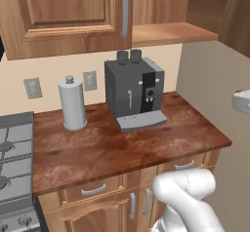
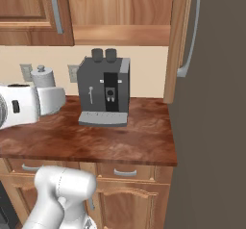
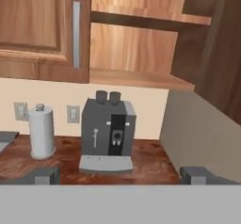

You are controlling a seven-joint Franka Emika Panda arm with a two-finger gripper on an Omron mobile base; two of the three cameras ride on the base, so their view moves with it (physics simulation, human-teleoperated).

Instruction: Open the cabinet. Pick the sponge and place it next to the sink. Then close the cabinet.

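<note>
The jaws stand wide apart with nothing between them, the gripper (image 3: 120, 173) held in the air in front of the counter (image 3: 150, 159) and facing the grey coffee machine (image 3: 108, 131). Above the machine hangs the cabinet (image 3: 136, 49): its right half is open, showing a bare wooden shelf (image 3: 150, 18), while the left door (image 3: 37, 28) with its grey bar handle (image 3: 76, 35) is closed. A paper towel roll (image 3: 41, 131) stands left of the machine.
</note>
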